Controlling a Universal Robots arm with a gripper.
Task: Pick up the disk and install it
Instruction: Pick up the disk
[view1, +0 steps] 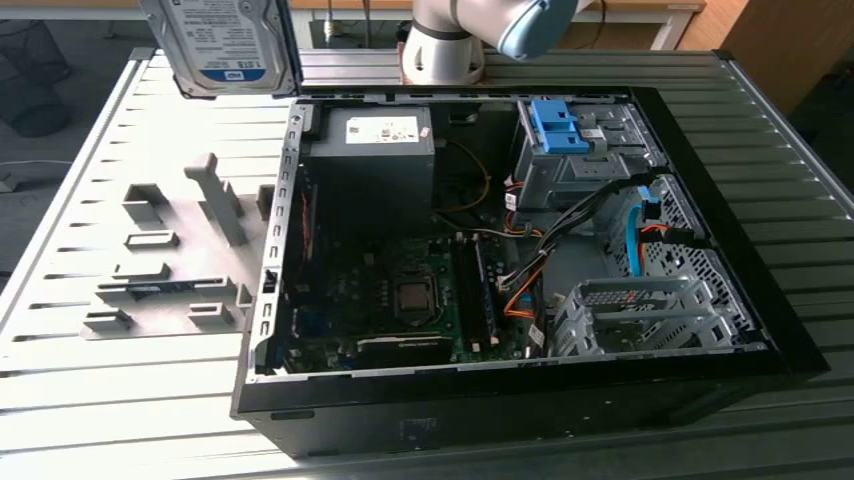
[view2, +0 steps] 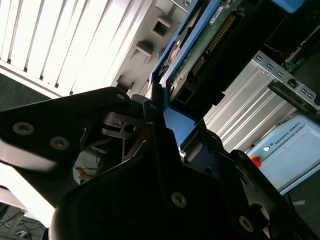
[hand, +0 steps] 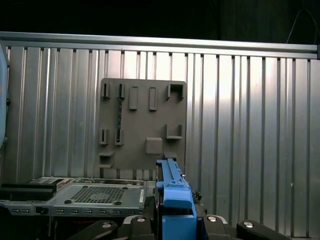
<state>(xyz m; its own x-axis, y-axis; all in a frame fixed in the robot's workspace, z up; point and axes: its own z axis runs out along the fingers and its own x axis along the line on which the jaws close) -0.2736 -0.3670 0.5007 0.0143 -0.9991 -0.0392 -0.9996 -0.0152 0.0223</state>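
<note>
My claw is clamped on the disk (blue frame edge pinched in it), held upright w/ label showing, above the table, beside the open PC case.

Arm in the exterior view: pale grey joint housing with a blue end cap over a short upright grey link. Gripper in the second wrist view: black body with bolted plates, and black fingers closed tight on the blue carrier edge of the disk, which runs on past the fingertips. First wrist view: the carrier stands edge-on between the two fingers, gripper body behind it, jaws narrow with no gap to the carrier.
</note>
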